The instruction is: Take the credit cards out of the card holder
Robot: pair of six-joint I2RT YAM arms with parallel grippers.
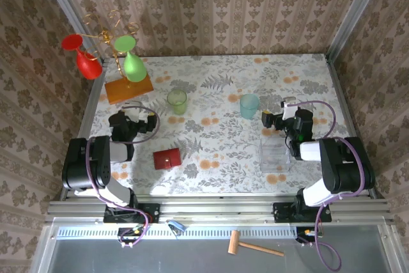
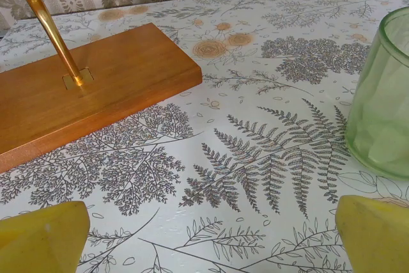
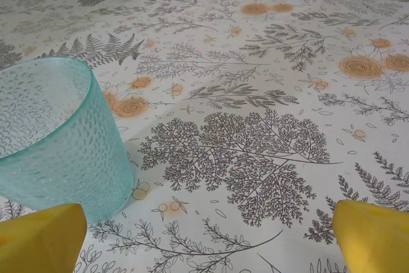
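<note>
Top external view: my left gripper [image 1: 132, 117] and right gripper [image 1: 279, 118] both stand with jaws wide apart and nothing between them, over a fern-printed desk [image 1: 217, 81]. The card holder [image 1: 167, 158], a small red wallet, lies flat and folded shut. It is behind and to the right of my left gripper, back toward the arm bases, and well apart from my right gripper. The credit cards are presumably tucked inside; I cannot see them.

I judge the holder to be light, thin and floppy, likely to slide on the smooth desk rather than lift. The best hold looks like an edge pinch by one gripper, with the other drawing each card out by an exposed corner. The cards should be stiff but slick and lie close to the surface, so a shallow grip could slip.

The overhead camera places the holder and both arms. My left wrist camera adds a close look at my left gripper [image 2: 208, 241] and its yellow pads [image 2: 41, 238], with an orange wooden base [image 2: 83, 87] ahead-left and a green cup [image 2: 383, 100] just ahead-right. My right wrist camera shows my right gripper [image 3: 204, 241] with a teal cup [image 3: 57, 139] just beyond its left pad.
</note>
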